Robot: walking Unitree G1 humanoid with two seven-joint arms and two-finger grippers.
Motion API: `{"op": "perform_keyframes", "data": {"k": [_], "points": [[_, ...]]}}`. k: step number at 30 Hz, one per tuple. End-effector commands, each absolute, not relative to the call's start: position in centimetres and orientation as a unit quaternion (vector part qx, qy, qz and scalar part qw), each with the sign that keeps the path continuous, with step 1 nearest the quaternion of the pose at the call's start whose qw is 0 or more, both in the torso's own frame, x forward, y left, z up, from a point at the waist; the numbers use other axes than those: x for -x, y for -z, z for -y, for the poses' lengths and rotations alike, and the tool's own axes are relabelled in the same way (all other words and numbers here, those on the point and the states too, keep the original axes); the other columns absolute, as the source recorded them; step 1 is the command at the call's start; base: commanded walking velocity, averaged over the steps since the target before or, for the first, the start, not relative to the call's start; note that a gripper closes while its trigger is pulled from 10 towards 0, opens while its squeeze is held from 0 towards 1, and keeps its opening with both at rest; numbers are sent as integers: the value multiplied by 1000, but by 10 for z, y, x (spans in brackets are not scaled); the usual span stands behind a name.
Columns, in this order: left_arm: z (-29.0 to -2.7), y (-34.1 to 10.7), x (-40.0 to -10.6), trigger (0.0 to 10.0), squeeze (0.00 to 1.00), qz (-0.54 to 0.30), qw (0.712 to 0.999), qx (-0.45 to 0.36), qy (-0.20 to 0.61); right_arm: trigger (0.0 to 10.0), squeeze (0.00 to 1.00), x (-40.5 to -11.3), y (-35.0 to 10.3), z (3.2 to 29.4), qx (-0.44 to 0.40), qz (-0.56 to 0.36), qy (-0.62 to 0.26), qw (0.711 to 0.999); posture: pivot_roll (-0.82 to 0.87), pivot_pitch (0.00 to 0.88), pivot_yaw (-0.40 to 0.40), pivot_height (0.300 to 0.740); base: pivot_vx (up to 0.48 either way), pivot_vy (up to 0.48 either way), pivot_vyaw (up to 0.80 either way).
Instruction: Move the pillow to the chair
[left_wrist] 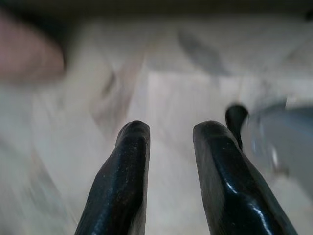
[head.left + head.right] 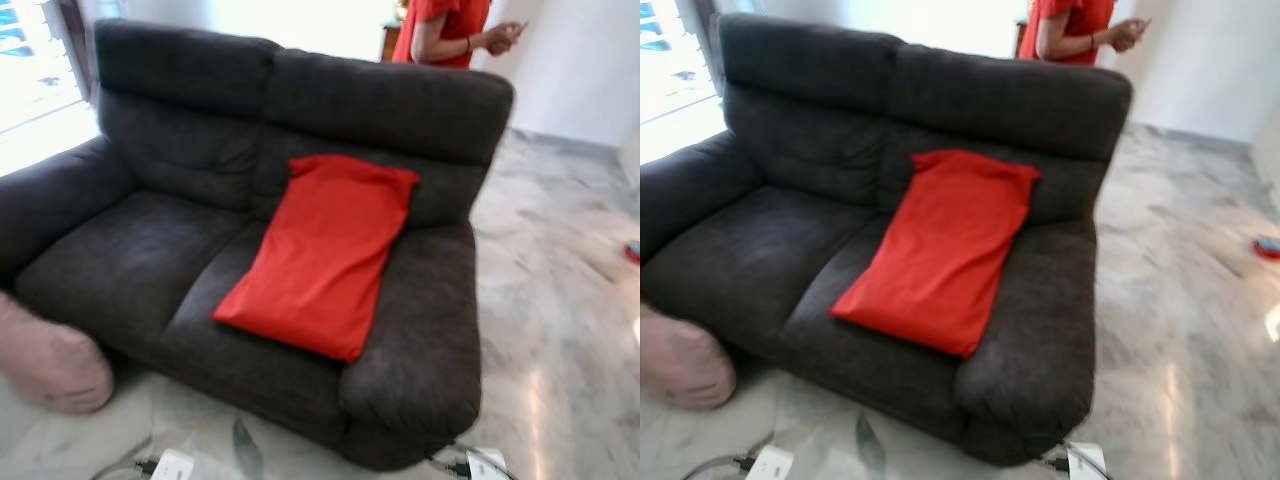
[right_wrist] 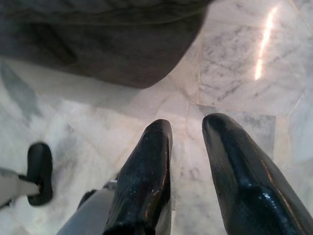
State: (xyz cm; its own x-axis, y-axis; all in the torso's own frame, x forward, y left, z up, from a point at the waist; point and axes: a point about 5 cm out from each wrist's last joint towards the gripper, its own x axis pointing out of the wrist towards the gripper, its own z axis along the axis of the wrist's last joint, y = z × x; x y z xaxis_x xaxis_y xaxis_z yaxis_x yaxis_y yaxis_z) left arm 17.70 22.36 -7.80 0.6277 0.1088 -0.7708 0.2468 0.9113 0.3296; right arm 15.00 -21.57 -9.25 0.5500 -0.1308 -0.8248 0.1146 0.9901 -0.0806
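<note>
A red pillow [image 2: 322, 250] lies slanted on the right seat of a dark grey two-seat sofa [image 2: 150, 250], its top leaning on the backrest. My left gripper [image 1: 170, 134] hangs low over the marble floor, open with nothing between its fingers. My right gripper [image 3: 187, 132] also hangs over the floor, just off the sofa's front corner [image 3: 122, 54], open and holding nothing.
A person in a red shirt [image 2: 445, 30] stands behind the sofa at the right. A pinkish cushion [image 2: 50, 365] rests on the floor at the sofa's left front. The white parts of my arms show at the bottom edge. A small red object [image 2: 632, 252] lies far right on the marble floor [image 2: 560, 300].
</note>
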Motion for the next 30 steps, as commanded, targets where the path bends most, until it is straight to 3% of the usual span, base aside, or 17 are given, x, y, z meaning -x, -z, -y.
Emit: {"op": "perform_keyframes", "data": {"k": [1,8,17,25,30], "points": [[-220,76,-184,10000,0,-424,879,-213,53,10000,0,-152,92,215,-3,-463,81,883,13,0,-16,740,0,0,0],[-213,70,-198,10000,0,-413,881,-220,73,10000,0,-152,91,220,-7,-457,103,883,-25,0,3,740,0,0,0],[-207,73,-197,10000,0,-425,870,-229,99,10000,0,-122,94,251,-33,-472,182,862,-174,0,83,740,0,0,0],[-206,76,-190,10000,0,-437,870,-211,82,10000,0,-95,101,249,-29,-498,166,851,-128,0,44,740,0,0,0],[-198,81,-185,10000,0,-445,868,-201,87,10000,0,-89,98,262,-6,-502,153,851,-119,0,36,740,0,0,0]]}}
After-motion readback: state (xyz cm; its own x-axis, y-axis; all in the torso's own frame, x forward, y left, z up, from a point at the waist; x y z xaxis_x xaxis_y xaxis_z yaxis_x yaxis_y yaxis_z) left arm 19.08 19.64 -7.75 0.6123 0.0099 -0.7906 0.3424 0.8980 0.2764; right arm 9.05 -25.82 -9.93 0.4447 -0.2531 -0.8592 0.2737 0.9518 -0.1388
